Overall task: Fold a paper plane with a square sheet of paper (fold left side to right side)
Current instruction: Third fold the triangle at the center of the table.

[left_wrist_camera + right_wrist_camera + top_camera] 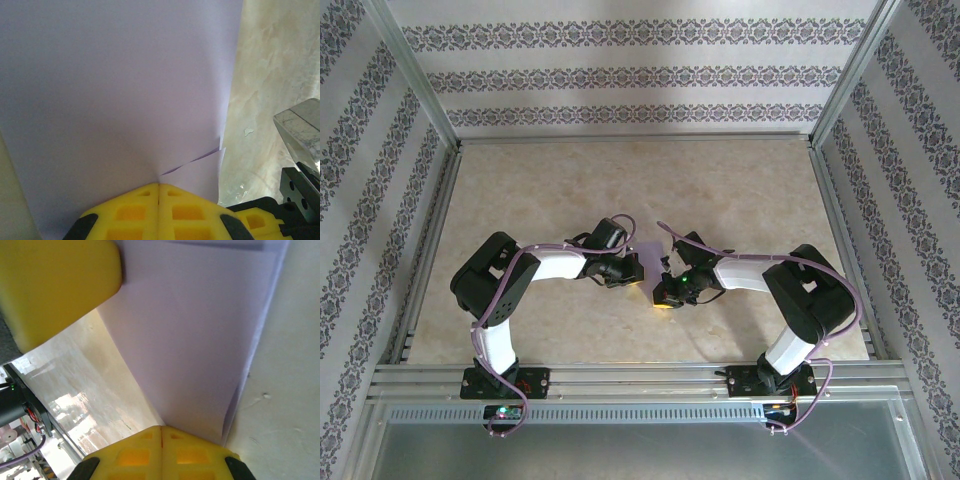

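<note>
In the left wrist view the left gripper (pixel 159 186), at bottom centre, pinches the sheet (pixel 115 90), which spreads upward to the top edge. In the right wrist view the right gripper (pixel 161 429) also grips it, its length slanting toward the upper right.

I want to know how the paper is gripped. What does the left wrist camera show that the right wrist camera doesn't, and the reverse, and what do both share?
Left wrist: a short dark crease near the right edge of the square sheet of paper, and a shiny metal part at the right.
Right wrist: a big blurred yellow block at the sheet's upper left, and cables lower left.
Both: the lavender sheet pinched by that arm's shut yellow fingers, left gripper and right gripper, with the marbled table beside it.
</note>
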